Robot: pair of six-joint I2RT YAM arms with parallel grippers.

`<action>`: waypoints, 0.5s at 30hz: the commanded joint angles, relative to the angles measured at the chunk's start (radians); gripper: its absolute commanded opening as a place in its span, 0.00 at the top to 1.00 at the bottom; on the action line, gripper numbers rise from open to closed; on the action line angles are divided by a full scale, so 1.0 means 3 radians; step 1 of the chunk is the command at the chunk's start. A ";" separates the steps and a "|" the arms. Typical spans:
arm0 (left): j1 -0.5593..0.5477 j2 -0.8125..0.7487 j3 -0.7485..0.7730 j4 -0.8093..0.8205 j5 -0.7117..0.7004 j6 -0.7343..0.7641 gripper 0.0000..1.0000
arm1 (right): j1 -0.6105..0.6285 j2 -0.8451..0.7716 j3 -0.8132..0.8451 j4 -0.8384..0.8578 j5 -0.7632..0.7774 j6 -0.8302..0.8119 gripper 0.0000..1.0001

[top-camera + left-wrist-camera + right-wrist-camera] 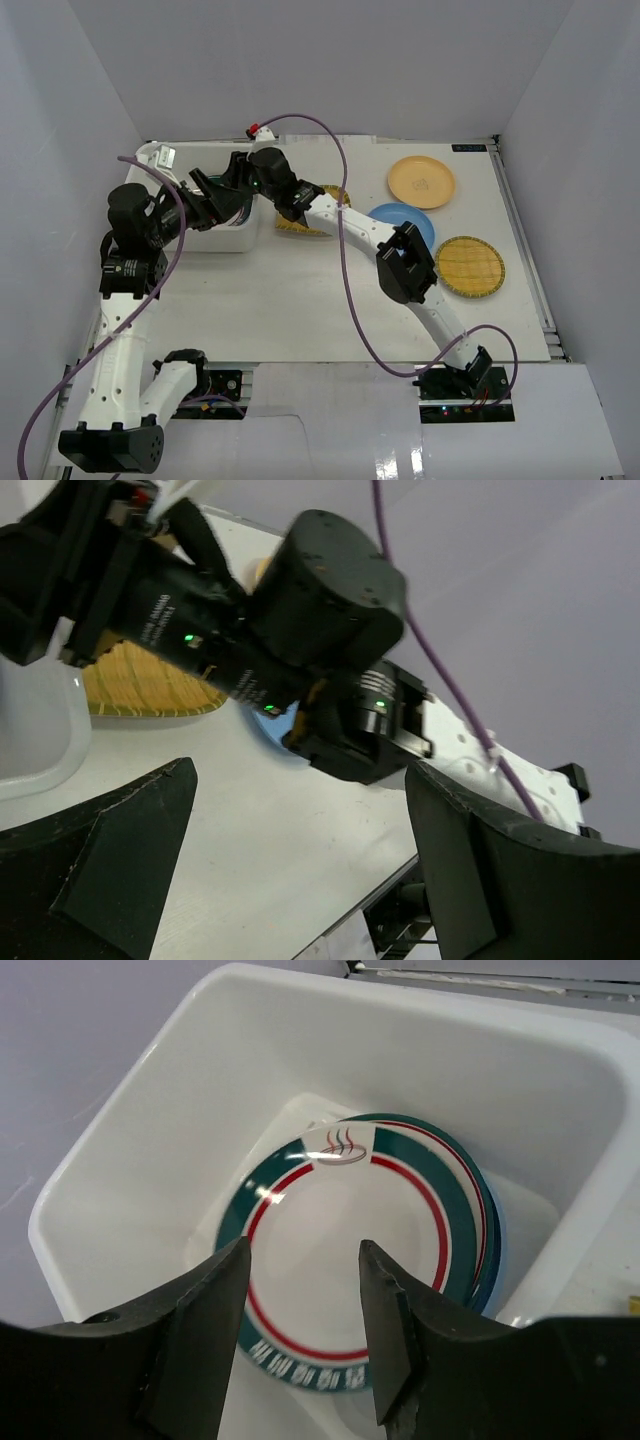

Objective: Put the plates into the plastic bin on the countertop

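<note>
Four plates lie out on the countertop (pixel 270 300) in the overhead view: a yellow-orange plate (pixel 421 182), a blue plate (pixel 395 215) partly under the right arm, a woven plate (pixel 469 266) at the right, and a second woven plate (pixel 300 226) just beside the plastic bin (pixel 225 240). Both arms crowd the bin at the far left, with the right arm stretched across the table to reach it. The likeliest trouble is a clash. The two wrists sit close together, and a careless lift could knock one against the other or sweep the second woven plate aside.

From the left wrist, the left gripper (pixel 300 865) stands spread wide and empty above bare counter. The right arm's black wrist fills the view just ahead of it. The second woven plate and a rounded corner of the bin show beyond.

From the right wrist, the right gripper (pixel 300 1330) hangs over the bin with its jaws parted and nothing between them. Below it a white patterned plate (pixel 350 1250) lies inside the bin, resting off-centre on a matching plate, with a blue edge showing underneath at the right. The stack looks slightly askew toward one wall. A fingertip catching the top rim on the way up could drag or tip it, and plates added later might then settle crooked.
</note>
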 commanded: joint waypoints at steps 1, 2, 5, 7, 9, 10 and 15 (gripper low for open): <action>-0.0028 -0.0098 -0.0099 0.0090 -0.0198 -0.0157 0.05 | -0.0020 -0.0594 -0.0298 0.0276 0.0159 -0.0128 0.45; -0.0053 -0.0098 -0.0104 0.0116 -0.0208 -0.0198 0.05 | -0.0040 -0.0726 -0.0430 0.0287 0.0159 -0.0144 0.45; -0.0211 -0.0037 -0.0135 0.0213 -0.0366 -0.0321 0.08 | -0.0209 -0.1578 -0.1546 0.0363 0.0261 -0.0174 0.49; -0.0410 0.0040 -0.0165 0.0229 -0.0549 -0.0367 0.09 | -0.0316 -0.2009 -0.2174 0.0465 0.0292 -0.0169 0.57; -0.0926 0.0218 -0.0237 0.0310 -0.0931 -0.0480 0.10 | -0.0531 -0.2668 -0.2811 0.0578 0.0297 -0.0129 0.66; -0.1130 0.0285 -0.0262 0.0351 -0.1116 -0.0520 0.11 | -0.0613 -0.2868 -0.3402 0.0593 0.0262 -0.0078 0.70; -0.2384 0.0969 -0.0390 0.0718 -0.2360 -0.0837 0.13 | -0.1257 -0.4177 -0.4822 0.0482 -0.0004 0.0040 0.79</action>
